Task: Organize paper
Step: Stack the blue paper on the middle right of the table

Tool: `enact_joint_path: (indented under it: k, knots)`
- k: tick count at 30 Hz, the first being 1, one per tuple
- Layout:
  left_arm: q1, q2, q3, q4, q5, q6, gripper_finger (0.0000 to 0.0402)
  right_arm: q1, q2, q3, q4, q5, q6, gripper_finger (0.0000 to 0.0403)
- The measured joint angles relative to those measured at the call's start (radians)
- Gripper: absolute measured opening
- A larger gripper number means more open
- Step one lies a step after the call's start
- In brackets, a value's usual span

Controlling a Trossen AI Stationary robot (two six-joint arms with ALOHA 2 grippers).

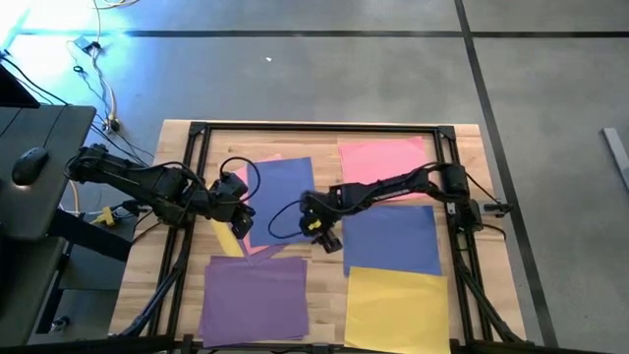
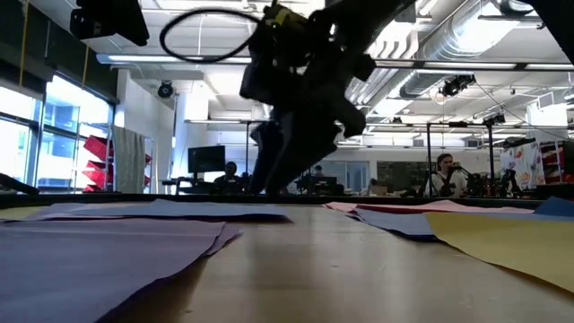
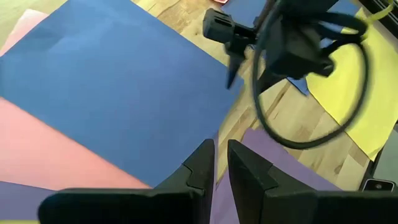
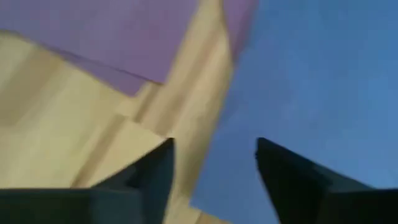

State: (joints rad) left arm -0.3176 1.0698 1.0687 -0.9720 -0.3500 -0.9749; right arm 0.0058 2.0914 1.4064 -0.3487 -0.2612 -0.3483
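The paper lies as flat coloured sheets on the wooden table. A blue sheet (image 1: 280,192) sits at the centre left, over a pink sheet (image 1: 257,248) and a yellow one (image 1: 226,236). A purple sheet (image 1: 256,300) is near left. Along the right are a pink sheet (image 1: 383,162), a blue one (image 1: 393,241) and a yellow one (image 1: 398,310). My right gripper (image 1: 322,236) (image 4: 214,177) stands open just above the near right corner of the central blue sheet (image 3: 124,93). My left gripper (image 1: 241,218) (image 3: 221,163) hovers shut above that sheet's left side, nothing between its fingers.
A black metal frame (image 1: 314,128) borders the table, with rails along both sides. A cable loop (image 1: 241,177) hangs from my left arm, another (image 3: 311,81) from my right. A desk with a mouse (image 1: 29,162) stands to the left. People (image 2: 444,170) sit in the room beyond.
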Motion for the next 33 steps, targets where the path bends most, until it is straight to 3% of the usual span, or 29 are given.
enact_joint_path:
  k: [4, 9, 15, 24, 33]
  knots:
    - [0.0, 0.0, 0.0, 0.0, -0.001, 0.0, 0.0026, -0.015, 0.0, -0.08, 0.066, 0.029, 0.032, 0.0335]
    - [0.0, 0.0, 0.0, 0.001, -0.004, -0.004, 0.0026, -0.006, -0.01, -0.174, 0.183, 0.092, 0.039, 0.0338]
    - [0.0, 0.004, 0.0, 0.003, -0.005, -0.019, 0.0026, 0.009, -0.012, -0.259, 0.268, 0.134, 0.111, 0.0244]
    - [0.0, 0.003, 0.0, 0.004, -0.005, -0.019, 0.0026, 0.061, -0.037, -0.242, 0.222, 0.196, 0.252, 0.0021]
    - [0.0, 0.0, 0.0, -0.031, -0.054, -0.019, 0.0024, 0.076, -0.212, -0.068, 0.004, 0.226, 0.416, 0.0001]
